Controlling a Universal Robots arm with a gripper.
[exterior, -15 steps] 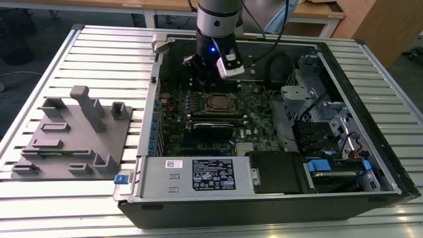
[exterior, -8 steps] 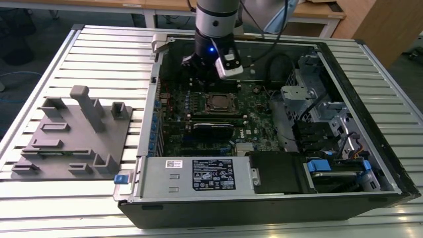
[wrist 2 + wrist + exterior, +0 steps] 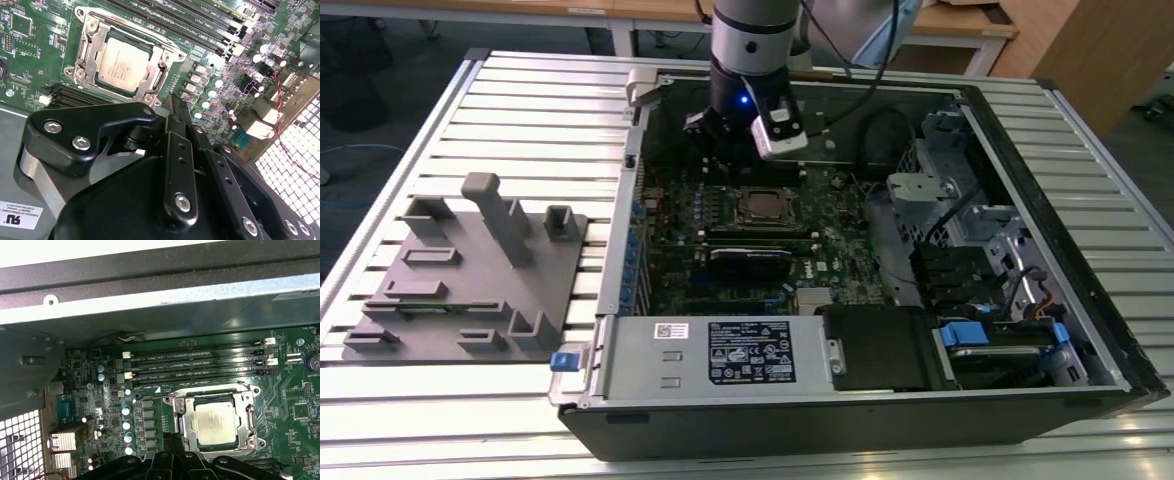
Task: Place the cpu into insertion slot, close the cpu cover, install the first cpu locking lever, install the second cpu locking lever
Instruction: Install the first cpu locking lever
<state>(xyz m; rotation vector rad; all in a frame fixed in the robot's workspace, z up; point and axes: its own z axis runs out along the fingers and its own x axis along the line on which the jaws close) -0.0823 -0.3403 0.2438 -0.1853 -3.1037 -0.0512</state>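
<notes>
one gripper (image 3: 171, 101), clenched on nothing; just beyond its tips sat one cpu (image 3: 124, 65), with one cpu cover (image 3: 94, 46) lying flat around it.

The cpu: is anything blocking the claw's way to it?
Nothing visible does. In the second wrist view the cpu lies face-up inside the window of the cpu cover. Only open air separates it from the claw, which hangs just off the cover's edge.
</notes>
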